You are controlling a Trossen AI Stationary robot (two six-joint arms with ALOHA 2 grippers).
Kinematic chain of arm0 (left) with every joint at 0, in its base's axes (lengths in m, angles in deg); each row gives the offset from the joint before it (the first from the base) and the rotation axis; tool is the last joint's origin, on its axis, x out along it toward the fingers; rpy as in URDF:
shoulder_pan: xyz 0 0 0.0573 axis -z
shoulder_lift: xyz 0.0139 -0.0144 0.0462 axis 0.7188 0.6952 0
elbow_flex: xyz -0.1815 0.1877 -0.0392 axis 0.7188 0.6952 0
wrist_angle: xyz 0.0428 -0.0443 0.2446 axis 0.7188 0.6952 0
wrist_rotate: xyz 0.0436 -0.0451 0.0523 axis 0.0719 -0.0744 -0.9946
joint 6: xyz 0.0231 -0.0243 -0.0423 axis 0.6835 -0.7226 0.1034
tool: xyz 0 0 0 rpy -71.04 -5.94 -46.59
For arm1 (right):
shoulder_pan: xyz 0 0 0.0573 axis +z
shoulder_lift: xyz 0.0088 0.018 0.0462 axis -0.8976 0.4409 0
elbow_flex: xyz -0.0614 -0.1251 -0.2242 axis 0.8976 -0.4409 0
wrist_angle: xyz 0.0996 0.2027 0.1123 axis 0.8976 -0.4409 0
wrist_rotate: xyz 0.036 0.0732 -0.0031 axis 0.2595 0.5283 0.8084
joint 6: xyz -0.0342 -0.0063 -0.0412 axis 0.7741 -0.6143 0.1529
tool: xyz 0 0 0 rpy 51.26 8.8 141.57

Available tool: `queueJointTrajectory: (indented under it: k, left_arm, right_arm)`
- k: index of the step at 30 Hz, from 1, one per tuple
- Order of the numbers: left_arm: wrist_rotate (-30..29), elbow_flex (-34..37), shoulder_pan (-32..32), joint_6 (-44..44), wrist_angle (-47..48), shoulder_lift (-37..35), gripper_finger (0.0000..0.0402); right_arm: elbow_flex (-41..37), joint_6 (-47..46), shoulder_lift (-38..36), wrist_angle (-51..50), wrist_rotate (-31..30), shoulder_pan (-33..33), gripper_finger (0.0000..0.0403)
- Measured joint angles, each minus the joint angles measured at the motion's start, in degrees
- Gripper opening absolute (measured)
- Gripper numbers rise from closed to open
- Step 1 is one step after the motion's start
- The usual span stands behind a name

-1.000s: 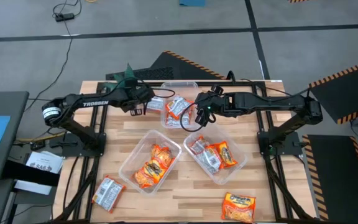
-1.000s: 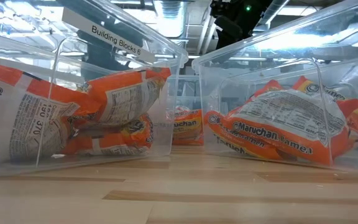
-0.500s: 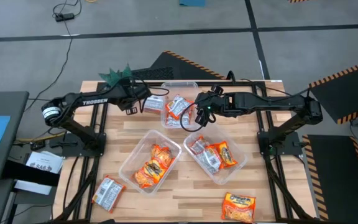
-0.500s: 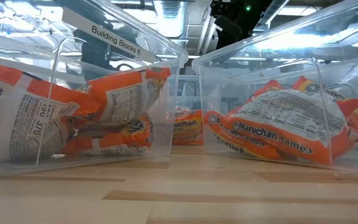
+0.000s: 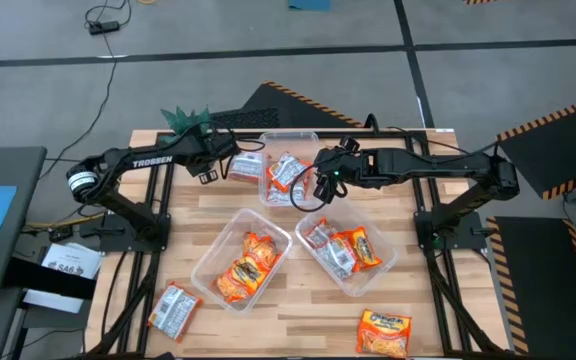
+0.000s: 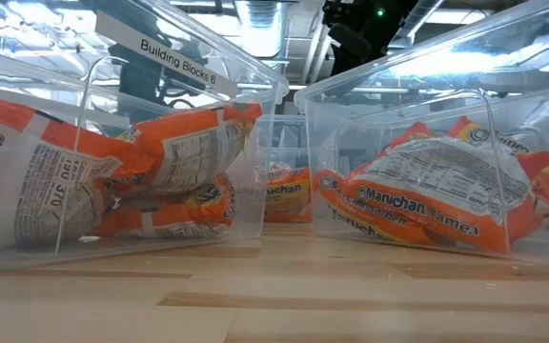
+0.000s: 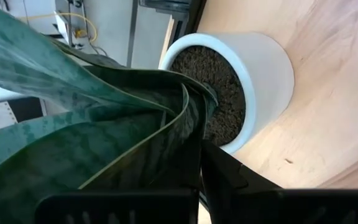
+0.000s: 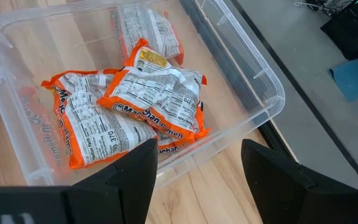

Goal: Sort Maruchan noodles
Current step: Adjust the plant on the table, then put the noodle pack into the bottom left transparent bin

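Observation:
Maruchan packets lie in three clear tubs: a far one [image 5: 288, 165], a near-left one [image 5: 243, 262] and a near-right one [image 5: 346, 250]. Loose packets lie beside the far tub [image 5: 246, 166], at the near left [image 5: 175, 308] and at the near right [image 5: 383, 330]. My left gripper [image 5: 198, 138] is at the far left corner, shut on the leaves of the potted green plant [image 5: 183, 118], whose white pot [image 7: 260, 81] stands on the table. My right gripper [image 5: 320, 186] hangs open and empty over the far tub [image 8: 253, 93]. My left gripper [image 7: 194, 155] has the plant's long green leaves [image 7: 166, 124] gathered between its fingers, slanting down from above. Both fingers show beside the leaves. The pot's base stays on the table.
The plant stands close to the table's far left edge [image 7: 185, 18]. In the low view the two near tubs [image 6: 160, 143] [image 6: 427, 162] fill the foreground, with the far tub's packet [image 6: 284, 191] between them. Bare wood lies between the tubs and the near edge.
My left gripper has gone a little toward the table's left edge, and the plant's leaves have shifted with it toward the far left corner. The loose packet beside the far tub now shows more fully.

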Motion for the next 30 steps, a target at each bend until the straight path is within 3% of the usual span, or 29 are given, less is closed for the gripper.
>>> queueJointTrajectory:
  k: [8,30]
  left_arm:
    - [0.8,0.0,2.3,0.4,-1.7,0.0,0.0]
    - [20.2,-0.1,9.7,4.2,-10.9,-10.1,0.0]
  right_arm:
    - [0.0,0.0,0.0,0.2,0.0,0.0,0.0255]
    - [0.0,-0.9,0.0,0.4,0.0,0.0,0.0255]
